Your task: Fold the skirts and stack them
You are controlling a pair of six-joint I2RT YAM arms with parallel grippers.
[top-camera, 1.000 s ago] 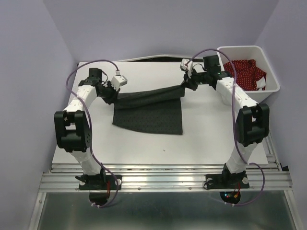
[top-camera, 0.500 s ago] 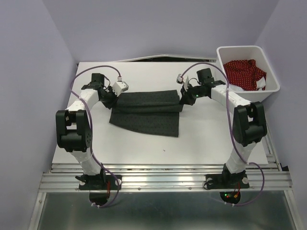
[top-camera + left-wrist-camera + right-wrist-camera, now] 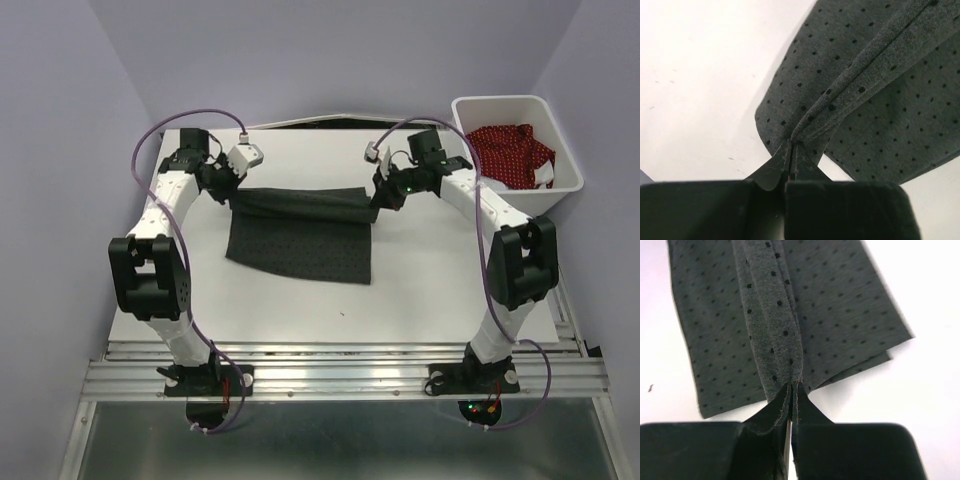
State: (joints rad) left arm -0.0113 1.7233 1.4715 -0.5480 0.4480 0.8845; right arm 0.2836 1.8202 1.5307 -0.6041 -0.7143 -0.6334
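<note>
Charcoal knit cloth sprinkled with small black dots makes up the dark skirt (image 3: 300, 250), which is spread near the middle of the flat white table top (image 3: 300, 310), between the two arms. Its near part is laid flat on the table, while its far edge is gathered into a raised band stretched from one gripper to the other.

The left end of that band is pinched by the black two-finger left gripper (image 3: 233, 194). In the left wrist view the left gripper (image 3: 791, 145) is seen with its fingers pressed together on a thin fold of the cloth, and no gap is left between them. The right end is pinched in the same way by the black two-finger right gripper (image 3: 377, 198). In the right wrist view the right gripper (image 3: 791, 386) is seen clamped on a narrow ridge of the fabric, with the flat layers lying on the table beyond it.

A red skirt with tiny white dots (image 3: 510, 152) is seen crumpled inside the white rectangular plastic bin (image 3: 503, 100), which is set at the far right corner of the table, well apart from the dark skirt.
</note>
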